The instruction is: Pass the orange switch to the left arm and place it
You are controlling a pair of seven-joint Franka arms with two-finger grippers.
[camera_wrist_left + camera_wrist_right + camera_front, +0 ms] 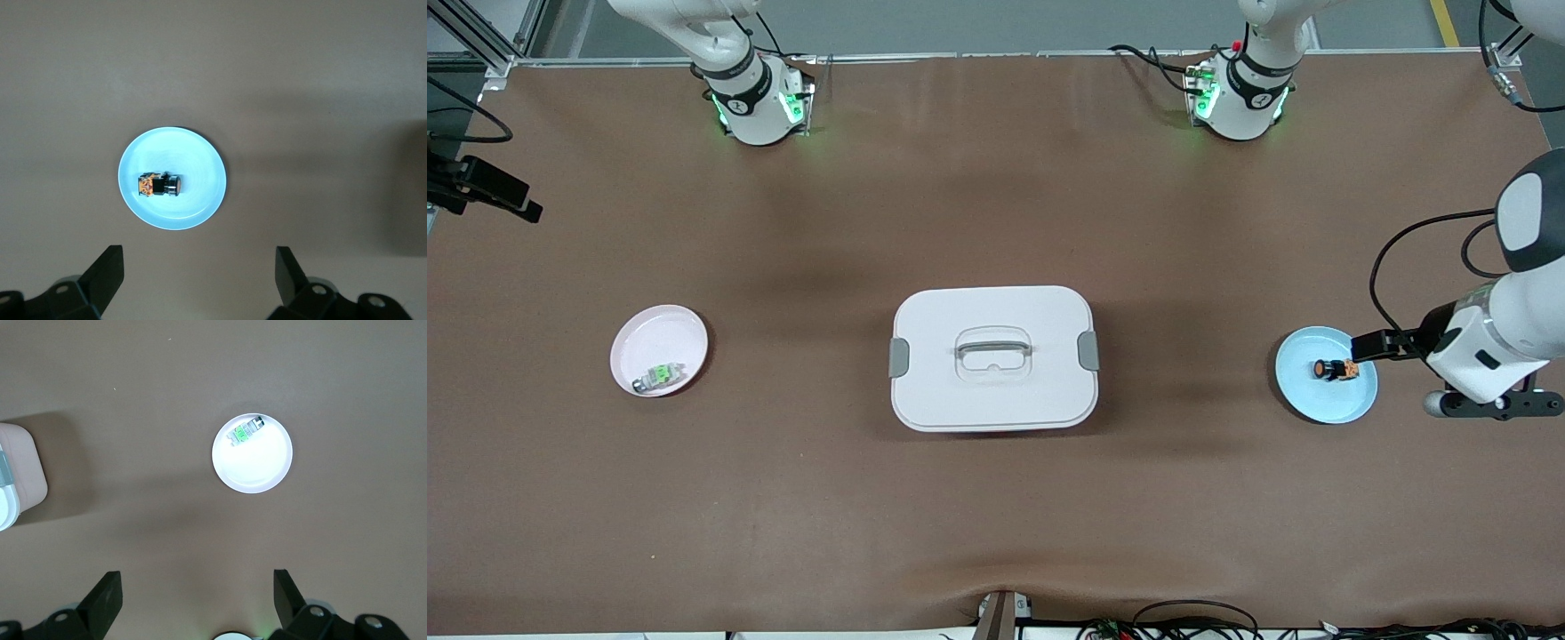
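Observation:
The orange switch (1334, 369) lies on its side on a light blue plate (1325, 400) at the left arm's end of the table. My left gripper (1368, 345) hangs open and empty in the air above the table beside that plate. In the left wrist view the switch (159, 186) rests on the plate (193, 207), well clear of the open gripper (198, 280). The white box (992, 311) stands at the table's middle. My right gripper (197, 600) is open and empty, high over the table near its base; it is at the left edge of the front view.
A pink plate (654, 333) with a small green-and-grey switch (658, 377) sits at the right arm's end of the table. The right wrist view shows that plate (257, 467), its switch (245, 430) and a corner of the box (13, 473).

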